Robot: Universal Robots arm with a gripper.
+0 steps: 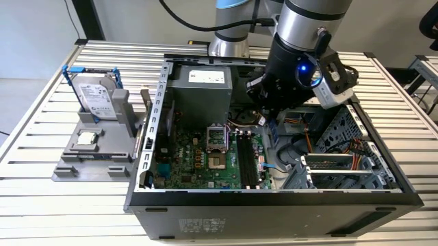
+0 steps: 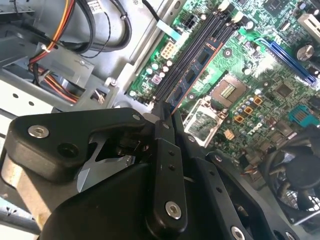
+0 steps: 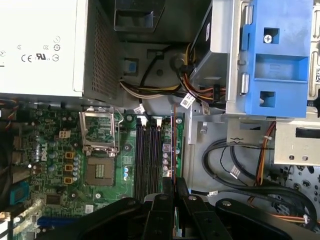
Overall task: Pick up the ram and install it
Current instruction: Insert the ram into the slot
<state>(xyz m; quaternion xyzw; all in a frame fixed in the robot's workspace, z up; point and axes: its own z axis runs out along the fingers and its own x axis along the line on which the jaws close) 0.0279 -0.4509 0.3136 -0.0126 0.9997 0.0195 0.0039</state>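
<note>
Over the motherboard slots (image 3: 147, 155), downward-pointing gripper (image 2: 167, 114), apparently closed around the ram (image 2: 191, 75).

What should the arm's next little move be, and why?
Probably a slow move straight down. The gripper pinches the ram edge-on, running along the black memory slots. It seems to hang above them, not yet seated.
</note>
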